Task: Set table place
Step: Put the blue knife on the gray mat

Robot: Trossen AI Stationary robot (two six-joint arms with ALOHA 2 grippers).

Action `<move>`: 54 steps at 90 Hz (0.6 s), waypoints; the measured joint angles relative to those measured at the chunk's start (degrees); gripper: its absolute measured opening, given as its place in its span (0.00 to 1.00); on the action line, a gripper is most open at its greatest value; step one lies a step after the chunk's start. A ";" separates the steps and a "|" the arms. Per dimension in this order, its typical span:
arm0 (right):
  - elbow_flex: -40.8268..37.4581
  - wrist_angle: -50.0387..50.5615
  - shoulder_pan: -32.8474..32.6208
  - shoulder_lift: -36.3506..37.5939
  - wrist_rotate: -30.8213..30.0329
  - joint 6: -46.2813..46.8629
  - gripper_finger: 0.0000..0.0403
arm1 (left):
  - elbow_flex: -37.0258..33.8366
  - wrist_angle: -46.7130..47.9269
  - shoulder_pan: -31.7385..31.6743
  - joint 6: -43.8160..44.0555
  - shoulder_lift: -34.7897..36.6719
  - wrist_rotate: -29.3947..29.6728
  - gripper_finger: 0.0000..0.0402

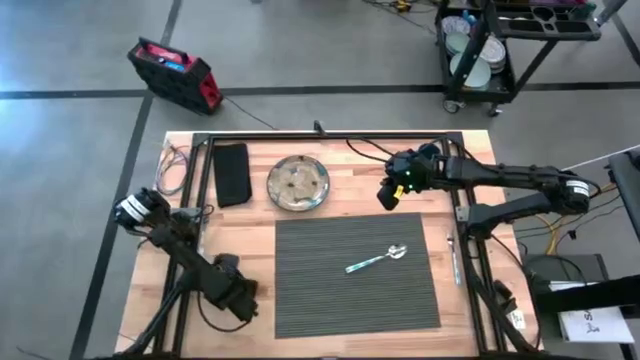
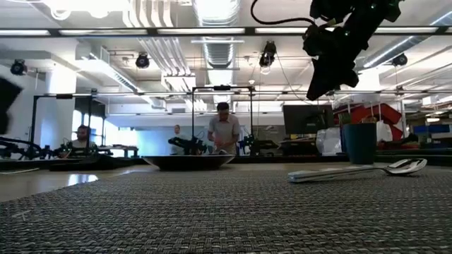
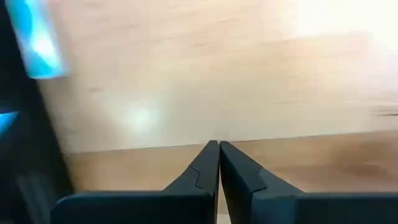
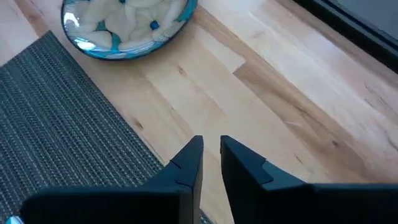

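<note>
The dark grey ribbed placemat [image 1: 357,272] lies in the middle of the wooden table [image 1: 250,230]. A spoon [image 1: 378,260] lies on its right half, also seen in the low view [image 2: 360,171]. A patterned plate [image 1: 298,183] sits on bare wood beyond the mat's far edge [image 4: 124,25]. My right gripper [image 1: 388,197] hangs above the wood off the mat's far right corner, fingers [image 4: 211,142] a narrow gap apart and holding nothing. My left gripper [image 1: 243,303] rests near the table's front left, shut [image 3: 219,144] and holding nothing.
A black cloth napkin [image 1: 231,173] lies left of the plate. A piece of cutlery [image 1: 454,258] lies on the wood right of the mat. The black tube frame [image 1: 330,136] runs around the tabletop. A dark cup [image 2: 360,143] shows behind the spoon in the low view.
</note>
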State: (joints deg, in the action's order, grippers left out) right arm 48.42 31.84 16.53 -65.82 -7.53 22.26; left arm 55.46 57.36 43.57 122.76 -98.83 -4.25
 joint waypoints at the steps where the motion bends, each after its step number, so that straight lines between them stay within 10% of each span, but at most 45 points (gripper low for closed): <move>1: 0.00 -0.39 0.01 -0.16 -0.02 0.01 0.09 | 0.00 0.19 -0.06 -0.04 0.00 -0.11 0.00; 54: 0.07 -2.60 0.00 -1.92 0.09 1.27 0.12 | -0.13 13.88 -11.33 -13.38 1.22 4.60 0.00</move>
State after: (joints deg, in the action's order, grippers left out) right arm 48.49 29.24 16.53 -67.75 -7.44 23.53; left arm 55.33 71.24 32.25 109.38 -97.60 0.35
